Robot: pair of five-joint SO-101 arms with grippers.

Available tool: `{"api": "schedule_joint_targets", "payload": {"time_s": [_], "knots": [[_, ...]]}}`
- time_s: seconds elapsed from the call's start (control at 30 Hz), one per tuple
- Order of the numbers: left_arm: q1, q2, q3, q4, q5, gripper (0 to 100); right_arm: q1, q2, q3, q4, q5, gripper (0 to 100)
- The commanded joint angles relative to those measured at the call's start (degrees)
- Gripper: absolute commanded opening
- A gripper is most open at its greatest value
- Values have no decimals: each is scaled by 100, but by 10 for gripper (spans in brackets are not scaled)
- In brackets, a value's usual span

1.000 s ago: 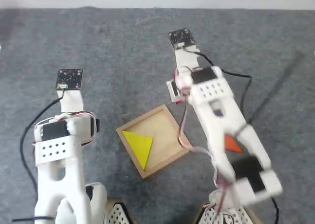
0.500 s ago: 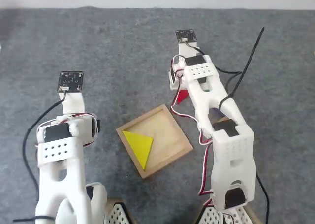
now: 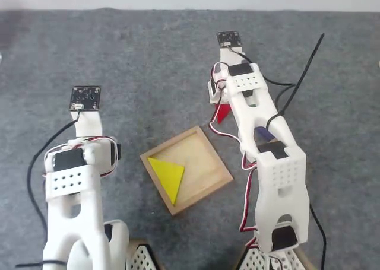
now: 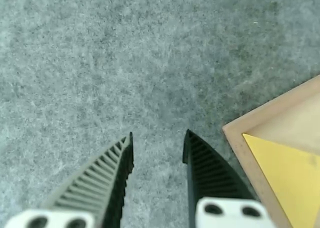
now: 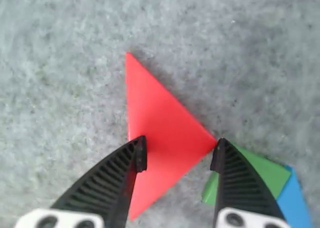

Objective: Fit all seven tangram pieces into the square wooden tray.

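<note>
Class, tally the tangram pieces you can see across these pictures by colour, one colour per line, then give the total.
yellow piece, in the wooden tray: 1
red piece, on the mat: 1
green piece, on the mat: 1
blue piece, on the mat: 1
Total: 4 pieces visible; any others cannot be seen.

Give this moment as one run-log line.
right gripper: open, straddling red triangle piece | left gripper: open, above grey carpet | square wooden tray: holds yellow triangle piece
</note>
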Motion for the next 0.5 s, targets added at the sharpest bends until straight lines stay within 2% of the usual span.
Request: {"api": "schedule_joint_targets", "payload": {"time_s": [0.0, 0.27, 0.37, 0.47], "knots": [[18, -158, -22, -88, 62, 167, -75, -4, -281, -40, 176, 220], [18, -158, -22, -88, 62, 167, -400, -40, -466, 189, 1125, 220], [18, -158, -22, -88, 62, 167, -523, -4, -466, 233, 1231, 221], [18, -158, -22, -88, 62, 167, -549, -40, -466, 259, 1354, 270]]}}
